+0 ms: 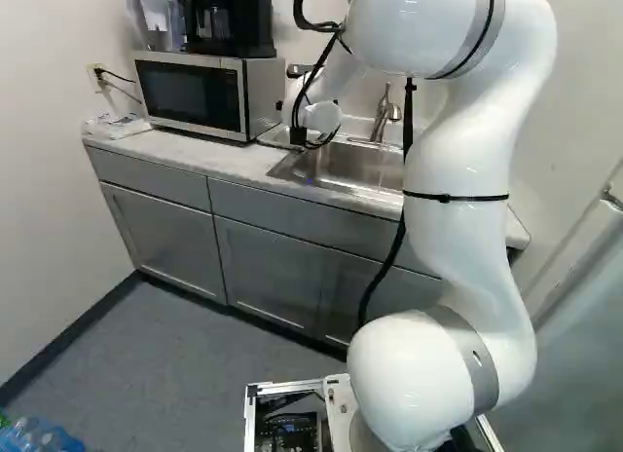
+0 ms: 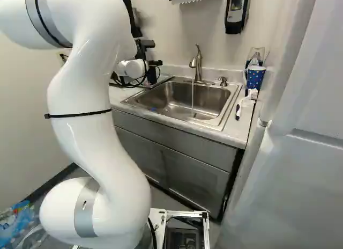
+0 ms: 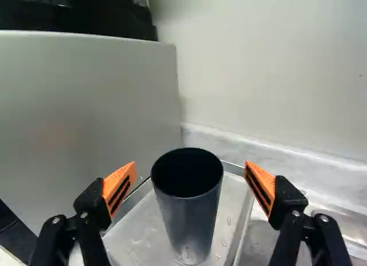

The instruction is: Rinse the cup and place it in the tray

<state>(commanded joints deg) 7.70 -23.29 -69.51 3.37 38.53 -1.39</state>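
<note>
pincer (image 1: 299, 135): one, spread wide; orange pads, one on either side of dark cup, clear of it
dark cup (image 3: 186, 217): one, smooth, round, upright in tray beside sink
tray (image 3: 137, 234): one, shiny, straight-edged, wet drops
sink (image 2: 179, 100): one basin, metal, set in counter (image 2: 233, 132)
faucet (image 2: 197, 66): one, metal, at sink's back; water running
dotted cup (image 2: 255, 79): one, blue, beside sink

A pale counter (image 1: 229, 162) over grey cabinets; the microwave (image 1: 192, 94) stands on it, with white papers (image 1: 119, 127) beside; next comes the metal tray (image 3: 139, 238), wet with drops, the dark cup (image 3: 189, 211) upright in it; then the inset sink (image 2: 161, 100); at the right of the right base view, a spotted blue cup (image 2: 255, 77) and a brush (image 2: 246, 102).
</note>
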